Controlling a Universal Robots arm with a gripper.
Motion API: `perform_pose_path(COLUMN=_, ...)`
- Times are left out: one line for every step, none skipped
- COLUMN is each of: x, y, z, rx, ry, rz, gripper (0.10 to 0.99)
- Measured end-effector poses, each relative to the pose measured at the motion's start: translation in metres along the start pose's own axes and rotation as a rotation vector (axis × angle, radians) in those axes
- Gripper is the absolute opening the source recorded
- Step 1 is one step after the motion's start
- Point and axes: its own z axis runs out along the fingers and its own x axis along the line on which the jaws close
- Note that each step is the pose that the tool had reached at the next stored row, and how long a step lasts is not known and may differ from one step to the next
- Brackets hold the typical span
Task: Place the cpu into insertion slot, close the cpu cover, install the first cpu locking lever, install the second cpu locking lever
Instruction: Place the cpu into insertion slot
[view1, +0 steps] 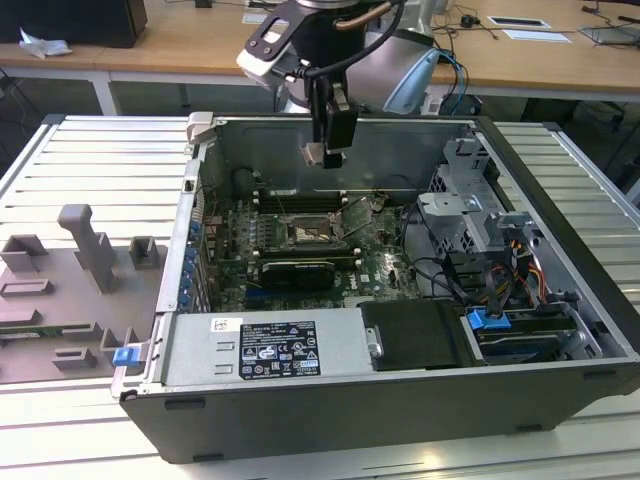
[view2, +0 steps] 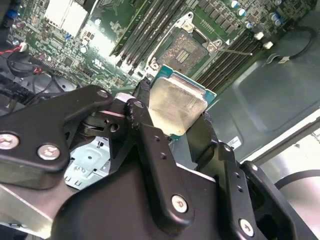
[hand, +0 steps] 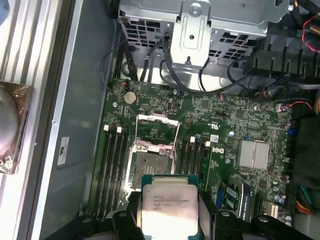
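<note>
The hand (view2: 174, 116) grips the cpu (hand: 169, 210) by its edges above the open insertion slot (hand: 148, 167). A tilted or offset landing could damage the slot.

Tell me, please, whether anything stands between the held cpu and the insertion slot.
Nothing visible does. The gripper holds the cpu above the board, the insertion slot lies bare beneath, and the cpu cover is swung open beside it.

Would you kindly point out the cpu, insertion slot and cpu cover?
cpu (hand: 169, 207): first wrist view, metal top's centre.
insertion slot (hand: 149, 164): first wrist view, dark socket centre.
cpu cover (hand: 158, 117): first wrist view, frame's end bar.
</note>
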Motion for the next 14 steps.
perform_pose_path(x=0.0000, y=-0.0001, z=0.0014, rx=0.000, ry=-0.0001, rz=0.001, gripper=0.537)
perform_pose_path(x=0.0000, y=-0.0003, z=0.0035, rx=0.000, ry=-0.0002, rz=0.002, gripper=0.537)
perform_pose_path(x=0.0000, y=-0.0004, z=0.0047, rx=0.000, ry=-0.0002, rz=0.002, gripper=0.537)
perform_pose_path(x=0.0000, y=-0.0005, z=0.0065, rx=0.000, ry=-0.0001, rz=0.002, gripper=0.537)
perform_pose_path(x=0.0000, y=-0.0006, z=0.0076, rx=0.000, ry=-0.0002, rz=0.002, gripper=0.537)
perform_pose_path(x=0.0000, y=-0.0007, z=0.0087, rx=0.000, ry=-0.0001, rz=0.002, gripper=0.537)
perform_pose_path(x=0.0000, y=-0.0008, z=0.0099, rx=0.000, ry=-0.0001, rz=0.002, gripper=0.537)
perform_pose_path(x=0.0000, y=-0.0008, z=0.0105, rx=0.000, ry=-0.0001, rz=0.002, gripper=0.537)
perform_pose_path(x=0.0000, y=-0.0009, z=0.0114, rx=0.000, ry=-0.0002, rz=0.002, gripper=0.537)
perform_pose_path(x=0.0000, y=-0.0010, z=0.0120, rx=0.000, ry=-0.0002, rz=0.002, gripper=0.537)
perform_pose_path(x=0.0000, y=-0.0010, z=0.0130, rx=0.000, ry=-0.0002, rz=0.002, gripper=0.537)
perform_pose_path(x=0.0000, y=-0.0011, z=0.0134, rx=0.000, ry=-0.0002, rz=0.002, gripper=0.537)
perform_pose_path(x=-0.0001, y=-0.0011, z=0.0140, rx=0.000, ry=-0.0001, rz=0.002, gripper=0.537)
perform_pose_path(x=-0.0001, y=-0.0012, z=0.0148, rx=0.000, ry=-0.0002, rz=0.002, gripper=0.537)
